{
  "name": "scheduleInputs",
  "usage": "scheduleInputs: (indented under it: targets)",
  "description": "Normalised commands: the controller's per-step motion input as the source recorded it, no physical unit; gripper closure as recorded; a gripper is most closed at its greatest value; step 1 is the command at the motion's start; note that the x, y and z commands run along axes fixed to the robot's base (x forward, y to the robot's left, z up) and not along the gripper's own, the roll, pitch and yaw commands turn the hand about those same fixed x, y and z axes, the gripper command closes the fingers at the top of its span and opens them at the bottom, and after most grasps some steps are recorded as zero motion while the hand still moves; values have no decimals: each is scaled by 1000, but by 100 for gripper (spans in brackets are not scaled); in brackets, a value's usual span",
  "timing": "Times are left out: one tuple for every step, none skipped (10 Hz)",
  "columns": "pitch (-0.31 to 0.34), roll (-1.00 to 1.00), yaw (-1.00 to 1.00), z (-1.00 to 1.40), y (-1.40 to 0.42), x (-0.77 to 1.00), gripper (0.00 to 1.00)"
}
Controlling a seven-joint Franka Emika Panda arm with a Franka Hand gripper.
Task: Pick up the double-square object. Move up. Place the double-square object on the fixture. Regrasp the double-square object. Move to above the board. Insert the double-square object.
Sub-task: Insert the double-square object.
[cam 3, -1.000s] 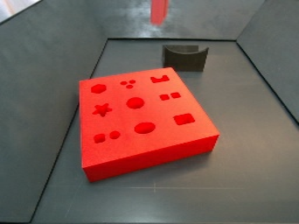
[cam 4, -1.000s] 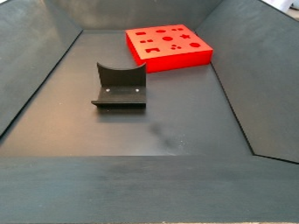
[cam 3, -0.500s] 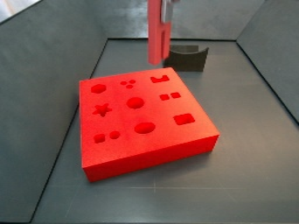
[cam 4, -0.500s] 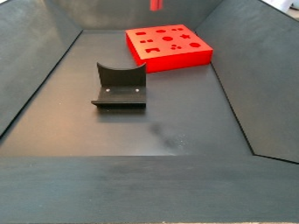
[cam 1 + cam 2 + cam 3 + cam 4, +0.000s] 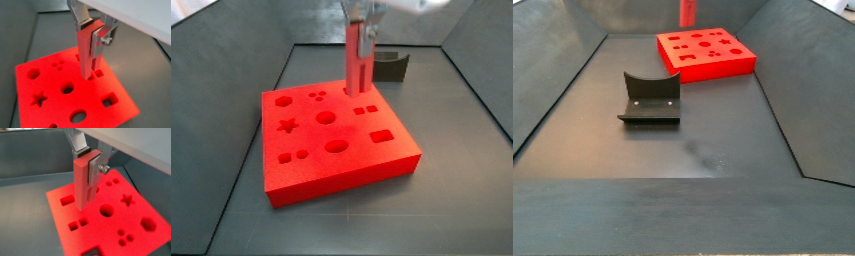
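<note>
My gripper [image 5: 92, 30] is shut on the double-square object [image 5: 85, 56], a thin red bar hanging upright from the jaws. Both wrist views show the silver fingers [image 5: 101, 167] clamping its upper end. The object [image 5: 81, 185] hangs over the board [image 5: 135, 214], a large red slab with many cut-outs. Its lower end is still well above the board [image 5: 55, 81], beside a pair of small square holes. In a side view the object [image 5: 354, 60] stands over the far part of the board [image 5: 361, 162], below the gripper [image 5: 361, 14]. The object [image 5: 687, 12] shows at the frame's top edge.
The dark fixture [image 5: 392, 66] stands on the floor just behind the board, near the back wall. From the opposite side, the fixture [image 5: 649, 98] sits mid-floor with the board [image 5: 716, 71] beyond it. Grey sloped walls enclose the floor.
The gripper has come down with the double-square object, from the top edge of the side view to a height still well above the far part of the board.
</note>
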Motion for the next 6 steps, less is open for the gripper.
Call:
scheduleInputs:
  targets:
    - [-100, -157, -857, -334, 37, 249, 100]
    - [-116, -151, -677, 0, 229, 311, 100]
    - [0, 0, 0, -40, -77, 54, 100]
    - [10, -66, -614, -80, 280, 417, 100]
    - [0, -47, -831, -151, 131, 317, 100]
    - [0, -37, -969, -180, 3, 126, 100]
